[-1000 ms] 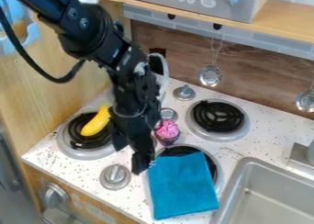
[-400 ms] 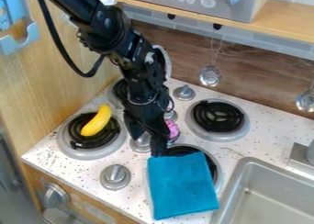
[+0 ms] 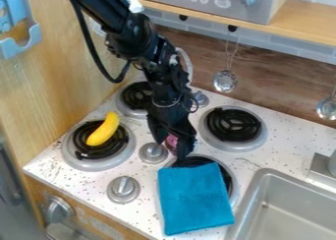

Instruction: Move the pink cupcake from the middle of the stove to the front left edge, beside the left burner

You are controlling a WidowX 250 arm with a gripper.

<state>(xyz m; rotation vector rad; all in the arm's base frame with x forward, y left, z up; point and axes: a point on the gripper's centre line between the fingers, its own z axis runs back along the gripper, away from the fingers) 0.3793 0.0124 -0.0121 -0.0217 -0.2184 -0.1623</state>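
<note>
Nearest, blue cloth [image 3: 195, 200] at worktop's [image 3: 282, 145] front edge, overlapping a burner [image 3: 229, 177]. Yellow banana [image 3: 103, 129] farther left, on its own burner [image 3: 70, 148]. Behind cloth, mid-worktop: pink toy cupcake [image 3: 172, 141], mostly hidden at claw [image 3: 172, 149]; can't tell whether claw is open or gripping. Probably light, top squashable; best hold low, around sides. Metal ladle [image 3: 224, 81] hangs beyond back edge.
</note>
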